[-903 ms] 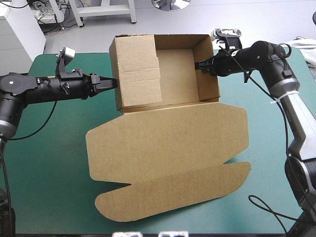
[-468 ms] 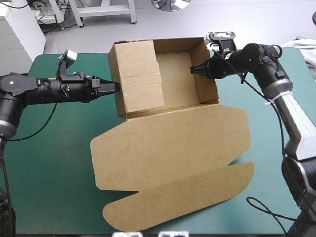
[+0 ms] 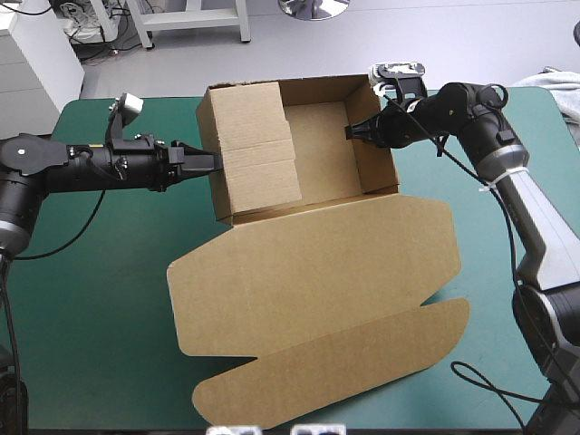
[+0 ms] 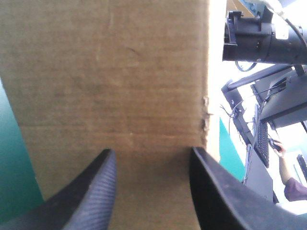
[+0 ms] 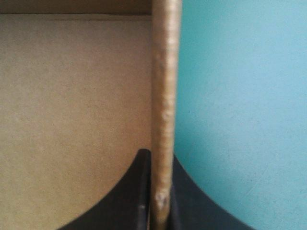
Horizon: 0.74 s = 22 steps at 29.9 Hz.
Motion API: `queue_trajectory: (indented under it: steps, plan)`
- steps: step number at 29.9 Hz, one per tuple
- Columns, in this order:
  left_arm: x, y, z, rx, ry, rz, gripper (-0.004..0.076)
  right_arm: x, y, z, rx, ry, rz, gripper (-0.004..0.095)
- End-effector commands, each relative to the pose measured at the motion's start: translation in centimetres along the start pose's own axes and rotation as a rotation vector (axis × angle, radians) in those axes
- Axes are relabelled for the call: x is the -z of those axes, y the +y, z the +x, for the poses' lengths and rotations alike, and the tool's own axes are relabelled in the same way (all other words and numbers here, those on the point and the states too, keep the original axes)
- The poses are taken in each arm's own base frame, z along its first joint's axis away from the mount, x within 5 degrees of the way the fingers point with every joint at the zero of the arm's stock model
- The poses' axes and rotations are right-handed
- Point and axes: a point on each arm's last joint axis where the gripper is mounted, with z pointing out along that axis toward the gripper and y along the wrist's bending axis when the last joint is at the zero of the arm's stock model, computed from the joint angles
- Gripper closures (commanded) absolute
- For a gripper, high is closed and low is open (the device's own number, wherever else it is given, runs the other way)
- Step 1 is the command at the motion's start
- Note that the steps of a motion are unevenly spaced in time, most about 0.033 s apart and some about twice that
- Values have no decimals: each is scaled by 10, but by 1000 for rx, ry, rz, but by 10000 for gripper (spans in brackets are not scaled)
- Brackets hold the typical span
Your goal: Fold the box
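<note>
We see the box held up above the teal-green cover. Its far part forms a tray with raised walls, and the lid is spread flat on the near side of that tray. The left gripper sits at the outside of the box's left wall, its black fingers spread apart and brown board filling the space ahead of them. We cannot tell for sure whether the tips actually press on the wall. From that left wall a broad flap leans inward over the tray floor. The right gripper is at the box's right wall, pinched tight on the wall's upper edge, with one finger inside the tray and one outside.
</note>
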Motion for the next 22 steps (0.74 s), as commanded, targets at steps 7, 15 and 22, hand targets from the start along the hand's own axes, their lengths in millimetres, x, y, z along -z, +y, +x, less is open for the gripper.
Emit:
queue_trajectory:
  steps: [7,15,22]
  plan:
    - [9,-24,-5,-24,-61,78,372,21,20,-18,-32,-154,-58,919]
    - [9,-9,-6,20,-72,-94,372,17,35,-15,-8,-140,-85,919]
    - [12,12,-6,37,-82,-337,412,11,62,-9,61,-118,-101,919]
